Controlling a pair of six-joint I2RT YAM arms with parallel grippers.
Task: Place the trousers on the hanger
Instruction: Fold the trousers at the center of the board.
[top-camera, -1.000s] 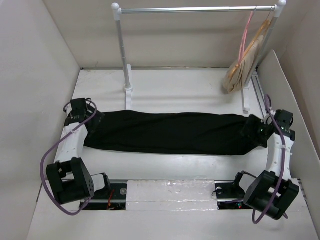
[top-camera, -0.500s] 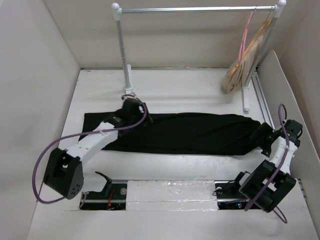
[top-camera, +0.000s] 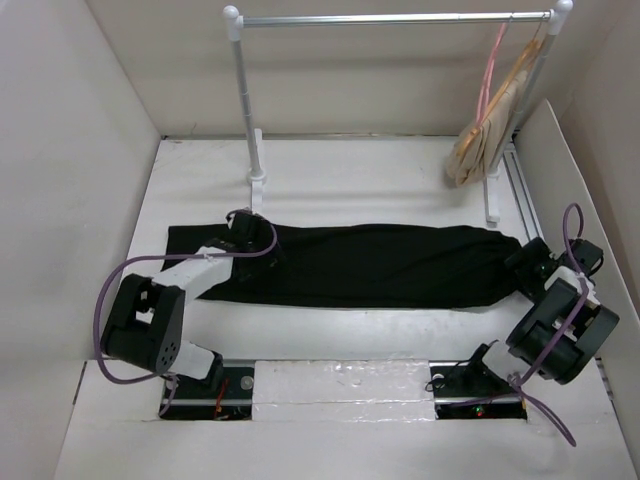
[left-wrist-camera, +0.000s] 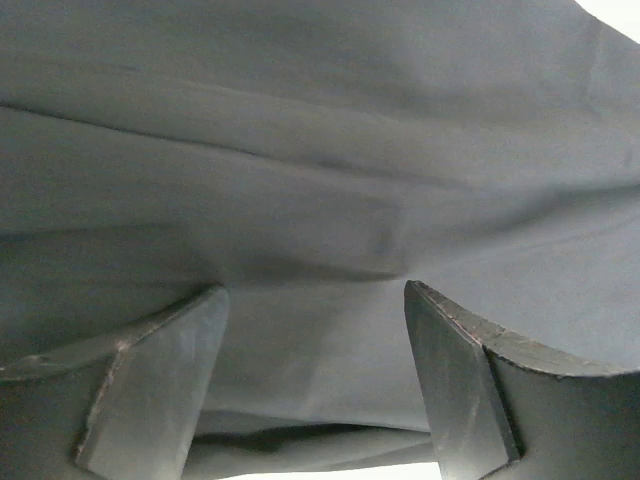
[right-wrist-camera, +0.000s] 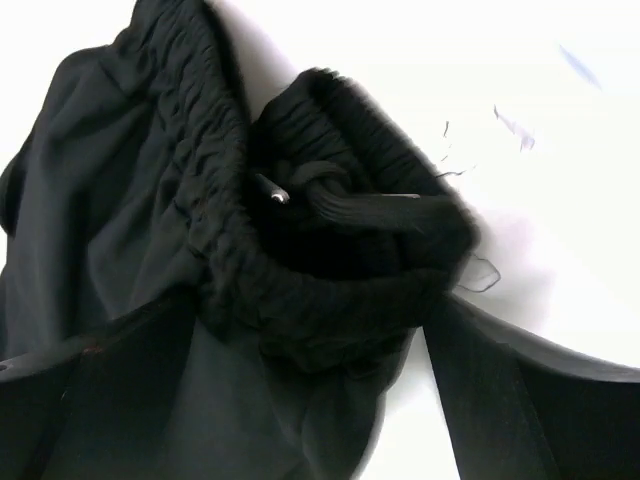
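Observation:
The black trousers lie flat and stretched left to right across the table. My left gripper is low over their left part; in the left wrist view its jaws stand open with smooth dark cloth under and between them. My right gripper is at the right end, open around the bunched elastic waistband and its drawstring. The pink hanger hangs from the rail at the far right, well away from both grippers.
A metal rail on two white posts stands at the back. A beige cloth on a wooden hanger hangs beside the pink one. White walls close in both sides. The left post's foot is just behind my left gripper.
Both grippers held the trousers' ends a second ago. The left one has left the left end and swung right onto the cloth near the post. The right arm has folded back rightward.

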